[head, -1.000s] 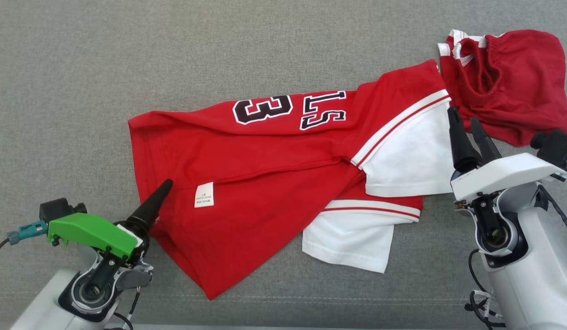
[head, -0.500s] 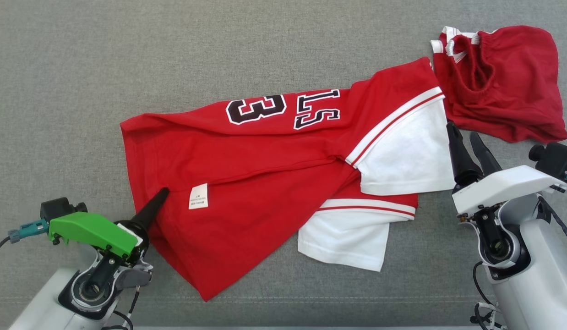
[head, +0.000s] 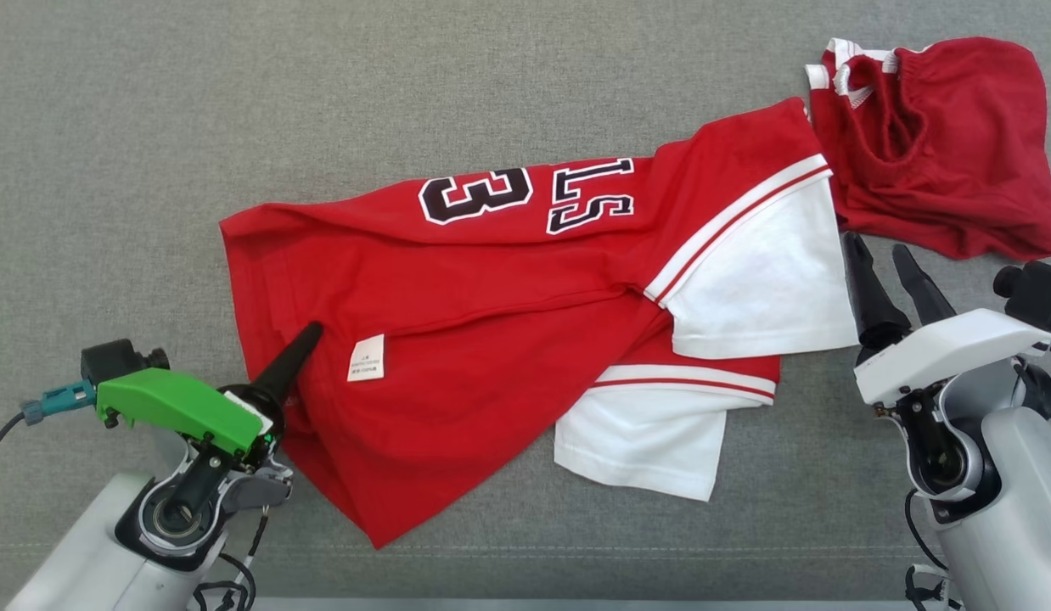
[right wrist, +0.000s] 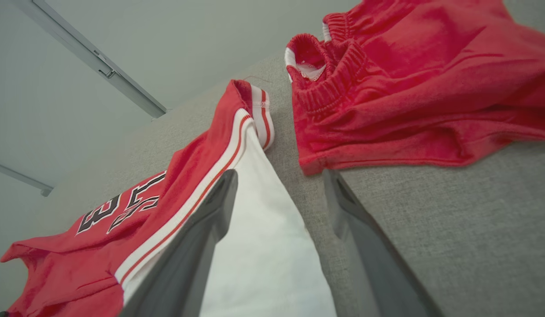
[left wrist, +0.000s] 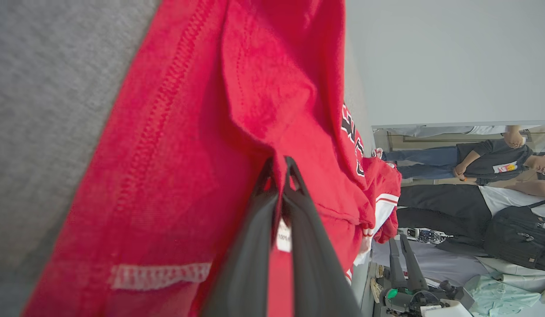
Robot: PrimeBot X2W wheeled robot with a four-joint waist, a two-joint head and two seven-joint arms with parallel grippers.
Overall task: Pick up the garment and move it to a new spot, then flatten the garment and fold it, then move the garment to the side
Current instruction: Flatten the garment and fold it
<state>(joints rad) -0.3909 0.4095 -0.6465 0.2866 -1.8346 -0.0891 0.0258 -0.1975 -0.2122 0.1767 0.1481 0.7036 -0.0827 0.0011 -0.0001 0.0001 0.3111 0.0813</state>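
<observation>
Head view: a red basketball-style garment [head: 491, 322] with black-and-white lettering lies crumpled across the middle of a grey fabric surface [head: 152, 127], stretching from 8 o'clock to 2 o'clock. Its white sleeve [head: 755, 280] spreads out at 3 o'clock, and a small white care label [head: 366, 358] shows just left of centre. A separate pair of red shorts [head: 941, 144] sits bunched at 2 o'clock, touching the garment's upper corner.

The left gripper [head: 305, 338], at 8 o'clock under a green cover, reaches onto the garment's lower left part. A second ago its jaws stood wide; now they are pinched together. In the left wrist view, the two dark fingers [left wrist: 250, 246] of the left gripper [left wrist: 279, 165] press flat against each other with a fold of red cloth caught between them. People [left wrist: 475, 211] show in the background at 3 o'clock in that view.

The right gripper [head: 875, 246], at 4 o'clock, keeps its jaws spread and holds nothing. It has drawn back slightly toward 6 o'clock along the sleeve's outer edge. In the right wrist view, the right gripper [right wrist: 280, 176] has one finger over the white sleeve and the other over bare grey surface, with the shorts at 1 o'clock.

The whole head view has shifted a little; the garment itself lies much as before.
</observation>
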